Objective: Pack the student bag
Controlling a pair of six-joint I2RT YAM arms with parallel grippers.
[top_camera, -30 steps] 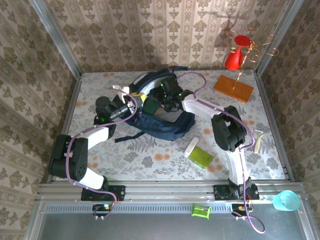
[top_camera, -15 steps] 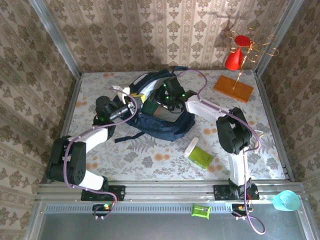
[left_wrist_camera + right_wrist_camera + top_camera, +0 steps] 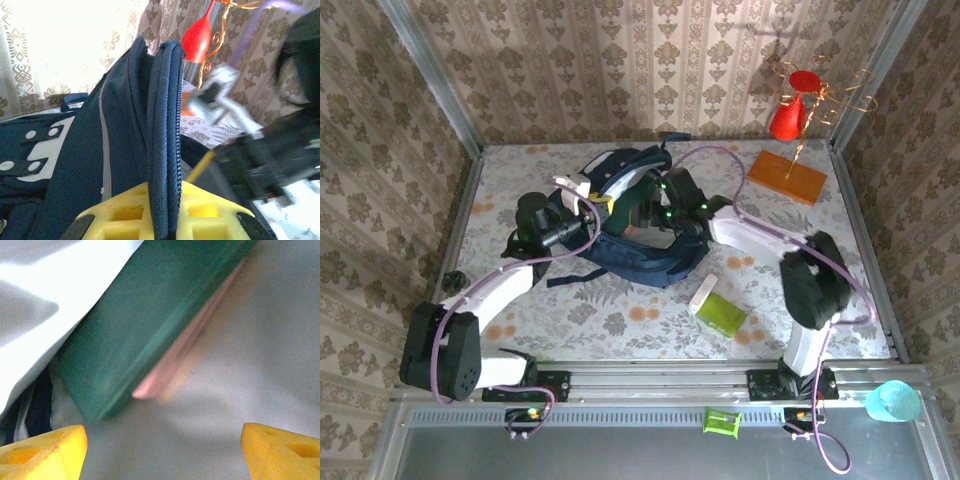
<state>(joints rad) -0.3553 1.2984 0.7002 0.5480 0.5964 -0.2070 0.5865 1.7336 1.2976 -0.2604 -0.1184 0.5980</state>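
- Navy fabric: the student bag [image 3: 655,258] lies mid-table [image 3: 570,315] between the two arms, its mouth turned upward.
- The left gripper [image 3: 162,222] is pinched tight on the bag's zippered rim [image 3: 167,125] and holds that edge upright, so the mouth gapes.
- The right gripper [image 3: 161,450] is down inside the mouth, its fingers spread wide and holding nothing, with grey lining [image 3: 240,365] under them.
- A green book [image 3: 150,315] lies just ahead of those fingers without touching them. Its long axis slants from lower left to upper right in the wrist view.
- A green packet [image 3: 723,313] and a white oblong thing [image 3: 703,294] lie beside the bag on the right arm's side. That arm looks the better placed to fetch them, and it would have to back out past the held rim first.
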